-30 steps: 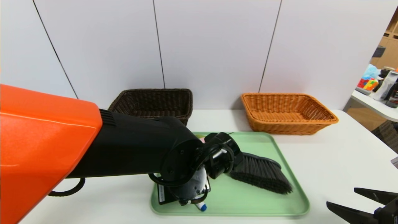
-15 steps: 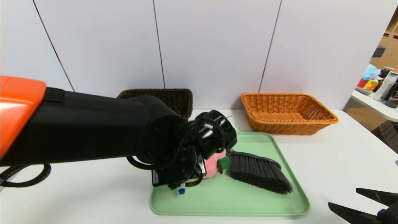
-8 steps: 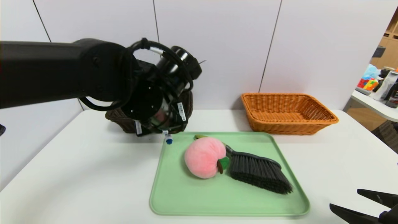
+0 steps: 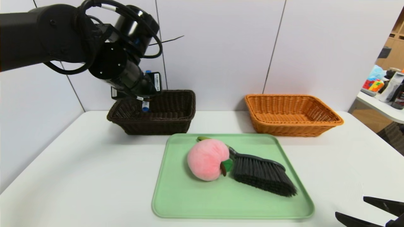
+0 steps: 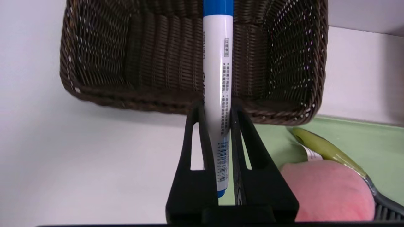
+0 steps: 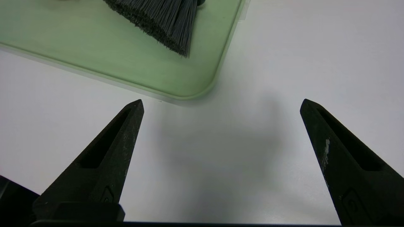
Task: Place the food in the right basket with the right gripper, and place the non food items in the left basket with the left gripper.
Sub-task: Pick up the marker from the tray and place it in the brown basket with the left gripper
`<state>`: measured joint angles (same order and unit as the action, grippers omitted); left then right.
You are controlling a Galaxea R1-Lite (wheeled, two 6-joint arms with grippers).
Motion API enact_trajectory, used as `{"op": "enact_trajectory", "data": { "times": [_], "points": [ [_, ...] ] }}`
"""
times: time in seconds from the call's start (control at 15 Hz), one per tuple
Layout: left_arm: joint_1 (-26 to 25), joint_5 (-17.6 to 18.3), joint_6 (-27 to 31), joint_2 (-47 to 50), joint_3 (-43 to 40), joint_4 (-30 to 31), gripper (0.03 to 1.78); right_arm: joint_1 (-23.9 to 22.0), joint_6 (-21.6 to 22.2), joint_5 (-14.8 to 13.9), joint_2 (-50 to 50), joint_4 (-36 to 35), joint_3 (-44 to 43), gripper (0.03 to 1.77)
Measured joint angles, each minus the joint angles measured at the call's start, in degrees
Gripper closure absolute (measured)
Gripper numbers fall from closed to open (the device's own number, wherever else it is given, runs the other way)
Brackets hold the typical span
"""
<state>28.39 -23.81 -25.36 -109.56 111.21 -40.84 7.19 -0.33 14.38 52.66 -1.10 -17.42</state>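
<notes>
My left gripper point(image 4: 143, 98) hangs above the dark brown left basket point(image 4: 170, 126), shut on the white marker with blue ends point(image 4: 145, 106). In the left wrist view the marker point(image 5: 217, 63) is pinched between the left gripper's point(image 5: 217, 108) fingers, pointing down over the left basket point(image 5: 126, 63). The pink plush peach point(image 4: 207, 159) lies on the green tray point(image 4: 221, 201), touching the dark brush point(image 4: 263, 175). The orange-tan right basket point(image 4: 293, 126) stands at the back right. My right gripper point(image 4: 349, 206) rests open low at the front right, its jaws point(image 6: 221, 101) over bare table beside the tray's corner.
The brush's green handle point(image 5: 322, 148) runs behind the peach point(image 5: 328, 189) toward the left basket. Its bristles point(image 6: 161, 19) reach near the tray's front right corner point(image 6: 195, 85). A side table with bottles and coloured items point(image 4: 383, 85) stands at the far right.
My left arm lifted the marker off the tray and swung it up, back and left over the dark brown basket, uncovering the peach. The right gripper stayed put.
</notes>
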Motion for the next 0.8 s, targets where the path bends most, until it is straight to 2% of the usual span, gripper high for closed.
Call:
{"op": "enact_trajectory", "data": {
  "times": [0.13, 0.4, 0.6, 0.8],
  "points": [
    [-3.25, 2.76, 7.72, -0.91, 0.83, 4.44, 1.62, 0.0, -0.05, 0.02, -0.24, 0.02, 0.83, 0.09],
    [-8.41, 5.97, 24.34, -3.67, 1.13, 11.85, 1.62, 0.0, 0.0, 0.02, -1.05, -0.02, 1.5, 0.09],
    [-11.3, 11.13, 35.66, -5.77, 1.11, 13.31, 1.62, 0.0, 0.09, 0.02, -1.49, -0.35, 1.6, 0.09],
    [-12.82, 15.1, 42.19, -6.42, -0.05, 13.42, 1.62, 0.0, 0.06, 0.02, -1.89, -0.35, 1.49, 0.09]
  ]
}}
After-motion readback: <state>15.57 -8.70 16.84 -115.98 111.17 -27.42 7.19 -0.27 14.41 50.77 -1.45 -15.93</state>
